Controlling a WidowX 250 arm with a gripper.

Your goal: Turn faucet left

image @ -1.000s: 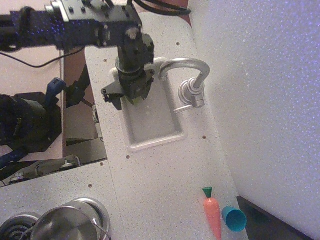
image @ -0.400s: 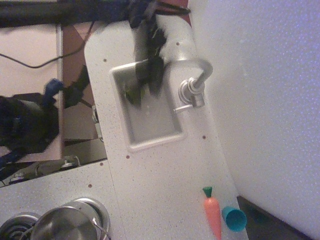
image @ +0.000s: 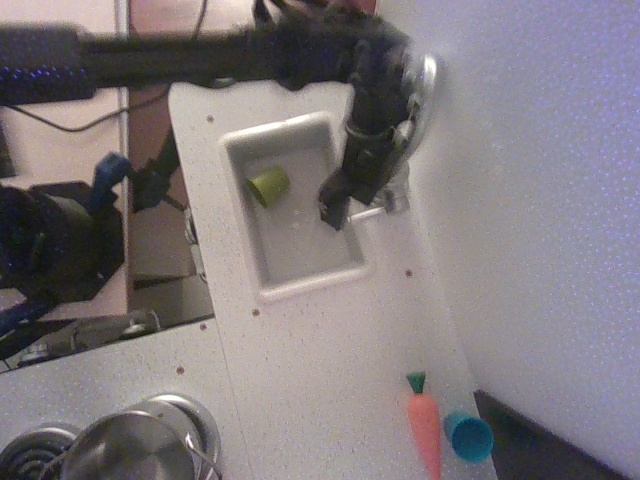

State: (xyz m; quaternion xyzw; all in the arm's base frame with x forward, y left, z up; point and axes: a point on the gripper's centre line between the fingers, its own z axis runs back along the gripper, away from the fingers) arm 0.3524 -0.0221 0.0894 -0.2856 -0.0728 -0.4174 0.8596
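Fingers [image: 335, 205] dark and blurred, pointing down over the right-hand rim of the sink; spread between them impossible to judge, and no telling whether anything is clamped. Gripper [image: 338, 208] hanging from a black arm [image: 200, 55] stretched across the top of the view from the left. Faucet [image: 420, 90] mostly hidden behind the gripper body, standing at the sink's right side near the white wall; only a shiny silver curve of spout visible at the upper right, and a short silver lever stub poking out just beside the fingertips, at the sink's edge. Contact between fingers and faucet not clear from this angle. Sink [image: 305, 275], a white rectangular basin sunk into the speckled countertop [image: 320, 360], holding a small green cup [image: 268, 185] on its side in the upper left part, well apart from the gripper. Farther down the counter, an orange toy carrot [image: 424, 428] with a green top, lying just beside a teal cup [image: 468, 436] near the wall. At the lower left corner, a round steel pot [image: 125, 450] on a burner. White speckled wall [image: 540, 200] filling the right side.
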